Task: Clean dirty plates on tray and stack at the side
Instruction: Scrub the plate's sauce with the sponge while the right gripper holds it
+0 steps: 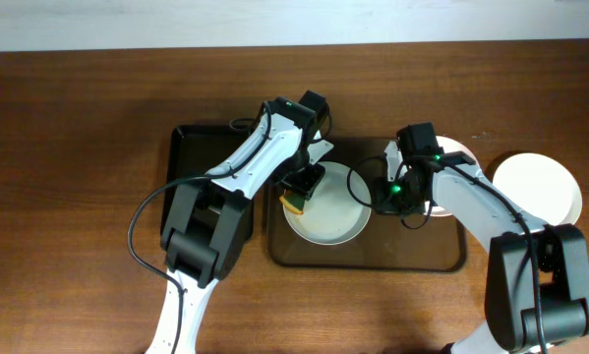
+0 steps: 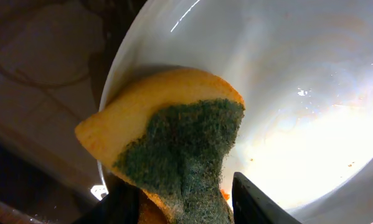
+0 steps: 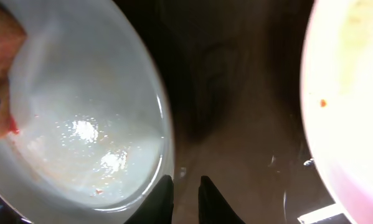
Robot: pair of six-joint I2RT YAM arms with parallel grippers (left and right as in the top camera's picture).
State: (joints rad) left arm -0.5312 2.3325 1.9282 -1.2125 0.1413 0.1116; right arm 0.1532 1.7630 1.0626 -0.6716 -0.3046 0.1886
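Scrubbing was on: the left jaws were clamped on the sponge [image 2: 174, 130], its green scouring face turned up and its yellow edge lying over the left rim of the dirty plate [image 1: 338, 221], which sat at the left end of the brown tray [image 1: 373, 258]. The right jaws, drawn almost together on nothing, hung over bare tray just beside that plate's right rim. To my eye the sponge wanted sweeping inward across the well in overlapping strokes under even pressure, and that right arm ought to brace the rim so the plate couldn't skate. The plate looked glossy white, with faint orange specks scattered toward its edge. A second plate [image 3: 354, 93] at the tray's right end carried a red fleck, and a third plate [image 1: 545, 187] sat plain white on the surface [image 1: 78, 98] beyond the tray
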